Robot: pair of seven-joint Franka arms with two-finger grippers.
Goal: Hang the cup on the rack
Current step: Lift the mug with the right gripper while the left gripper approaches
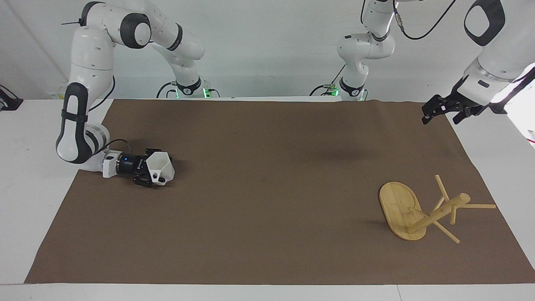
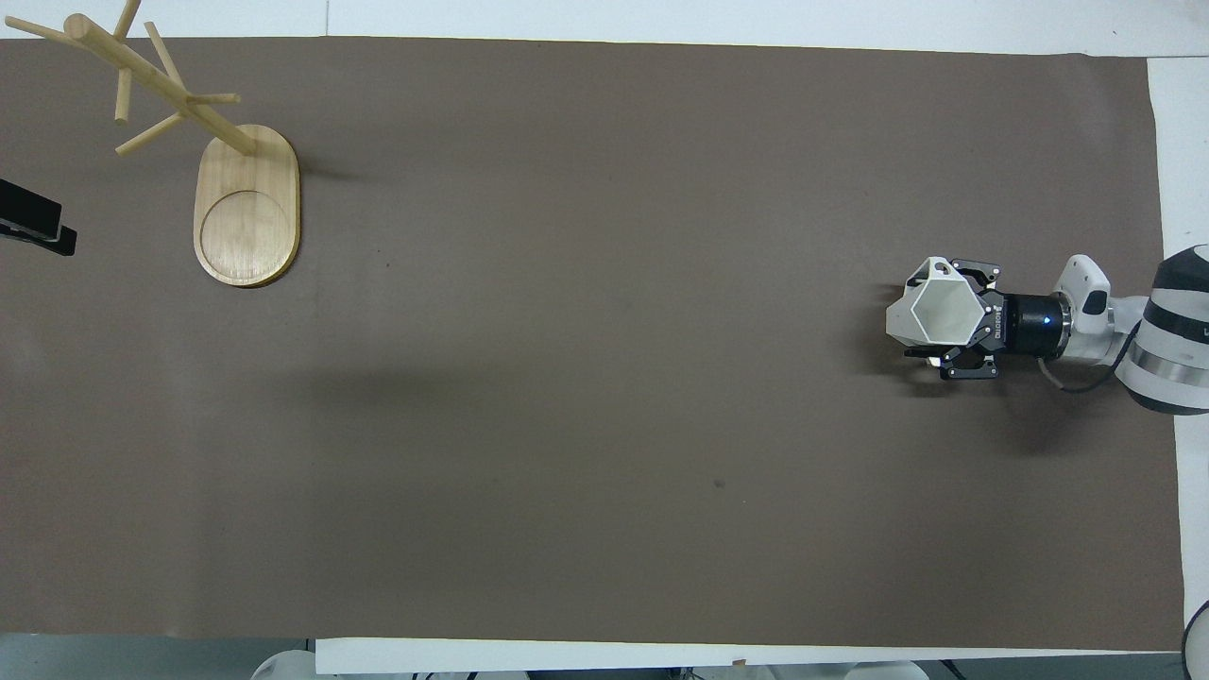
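Observation:
The white faceted cup [image 1: 162, 168] is at the right arm's end of the brown mat. My right gripper [image 1: 154, 168] reaches in level and low over the mat and is just starting to close on the cup; in the overhead view the cup's [image 2: 933, 310] hexagonal rim faces up at my right gripper [image 2: 947, 314]. The bamboo rack [image 1: 439, 212] stands upright on its oval base [image 1: 398, 205] at the left arm's end of the mat; it also shows in the overhead view [image 2: 247, 203]. My left gripper [image 1: 442, 113] hangs open and empty in the air over the mat's corner, apart from the rack.
The brown mat [image 1: 267, 188] covers most of the white table [image 1: 25, 138]. Only the tip of my left gripper [image 2: 33, 227] shows at the edge of the overhead view, beside the rack.

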